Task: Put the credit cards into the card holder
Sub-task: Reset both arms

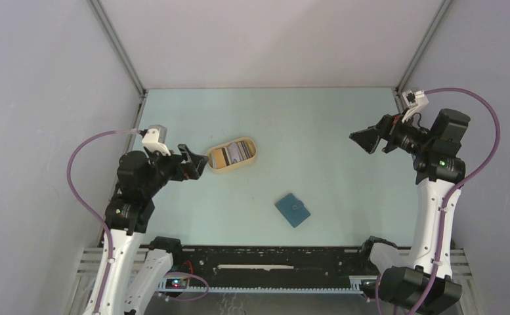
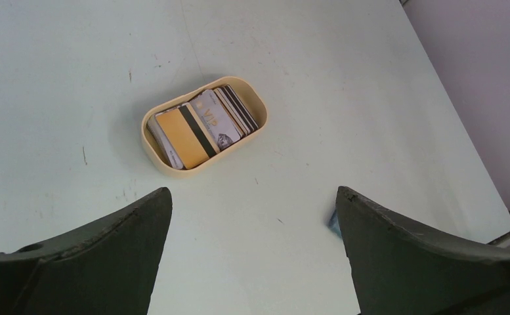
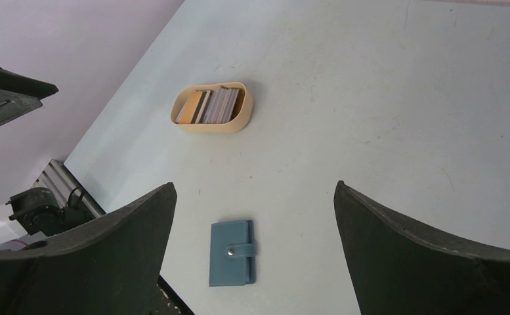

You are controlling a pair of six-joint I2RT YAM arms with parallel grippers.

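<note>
Several credit cards [image 2: 203, 125] [image 1: 233, 153] [image 3: 210, 105], yellow-orange, pale and striped, lie stacked in a tan oval tray [image 2: 157, 160] [image 1: 253, 158] [image 3: 220, 125] left of centre. The teal-blue card holder [image 1: 293, 209] [image 3: 232, 252] lies closed and snapped flat near the front middle; in the left wrist view only a blue sliver of the card holder [image 2: 333, 222] peeks past a finger. My left gripper [image 1: 199, 165] [image 2: 253, 197] hovers just left of the tray, open and empty. High at the right, my right gripper [image 1: 365, 140] [image 3: 255, 191] is open and empty, far from both.
Grey walls enclose the table on the left, back and right. A black rail [image 1: 272, 262] with both arm bases runs along the near edge.
</note>
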